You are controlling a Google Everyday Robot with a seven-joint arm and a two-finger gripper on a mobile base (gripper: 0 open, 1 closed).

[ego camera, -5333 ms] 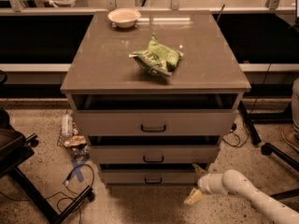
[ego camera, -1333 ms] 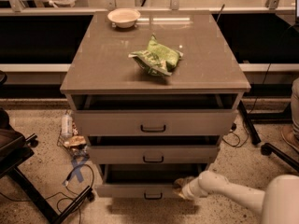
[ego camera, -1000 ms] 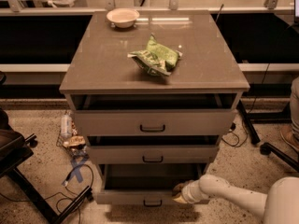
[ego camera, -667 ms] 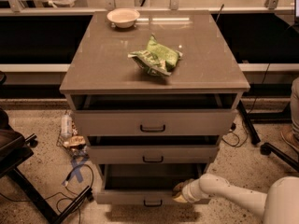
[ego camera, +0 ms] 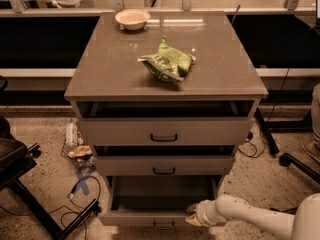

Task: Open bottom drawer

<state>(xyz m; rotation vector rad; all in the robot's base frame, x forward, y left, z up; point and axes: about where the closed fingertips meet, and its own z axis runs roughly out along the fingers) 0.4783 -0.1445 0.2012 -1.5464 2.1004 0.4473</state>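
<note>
The bottom drawer point(ego camera: 150, 218) of the grey-beige cabinet stands pulled well out, and its plain grey interior point(ego camera: 162, 188) shows. Its small black bar handle point(ego camera: 164, 226) sits at the middle of the front, at the picture's lower edge. My gripper point(ego camera: 193, 216) is at the right part of the drawer's front edge, at the end of my white arm point(ego camera: 250, 216), which comes in from the lower right. The two taller drawers above, the top one point(ego camera: 164, 132) and the middle one point(ego camera: 164, 165), are each slightly out.
On the cabinet top point(ego camera: 100, 74) lie a green bag point(ego camera: 167, 61) and a white bowl point(ego camera: 132, 19). A bottle and clutter point(ego camera: 75, 144) with cables lie on the floor to the left. A black chair base point(ego camera: 30, 194) is at the left, another chair base point(ego camera: 295, 161) at the right.
The bottom drawer has slid out toward the camera, from nearly closed to well open, with my gripper moving along at its front edge. In the last second the motion is slight.
</note>
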